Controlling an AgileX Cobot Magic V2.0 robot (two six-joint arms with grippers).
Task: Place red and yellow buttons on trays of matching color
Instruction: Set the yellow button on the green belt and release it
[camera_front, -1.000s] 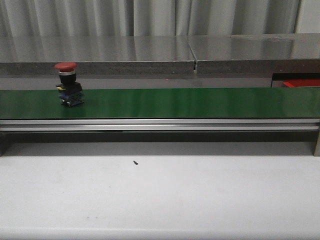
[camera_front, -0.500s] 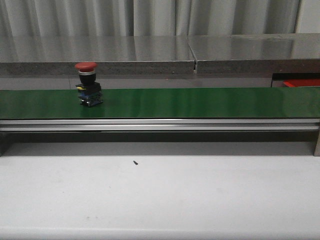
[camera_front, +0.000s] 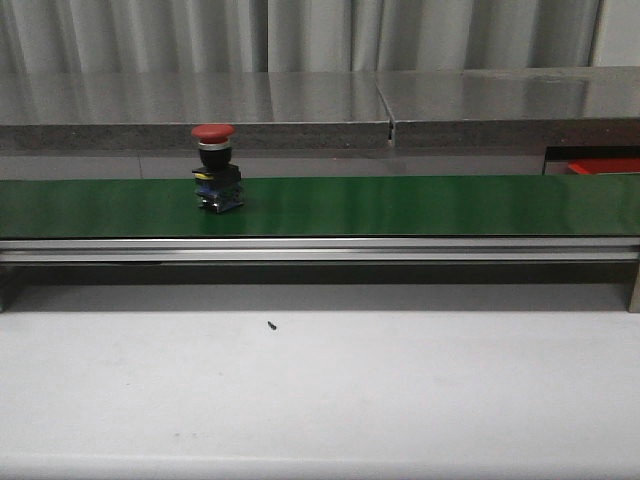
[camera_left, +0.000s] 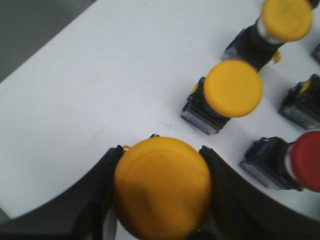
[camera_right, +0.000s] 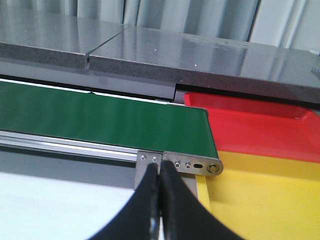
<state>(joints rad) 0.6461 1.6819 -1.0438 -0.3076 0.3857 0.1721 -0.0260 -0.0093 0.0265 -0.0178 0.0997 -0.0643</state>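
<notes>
Apparently grey curtains (camera_front: 130, 35) back the green conveyor belt (camera_front: 400, 205).

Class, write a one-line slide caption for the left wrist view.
Left gripper clamps a yellow button above spare buttons.

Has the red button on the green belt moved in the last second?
Yes. The red button has travelled rightward along the green belt, closer to the seam in the grey ledge behind it, and stands upright.

No legible text, labels, brand marks or numbers in any view. Checked the green conveyor belt (camera_front: 400, 205), the red mushroom-head push button (camera_front: 214, 168) standing on it, the yellow-capped buttons (camera_left: 233, 88), and the red plastic tray (camera_right: 260, 127): all unmarked.
</notes>
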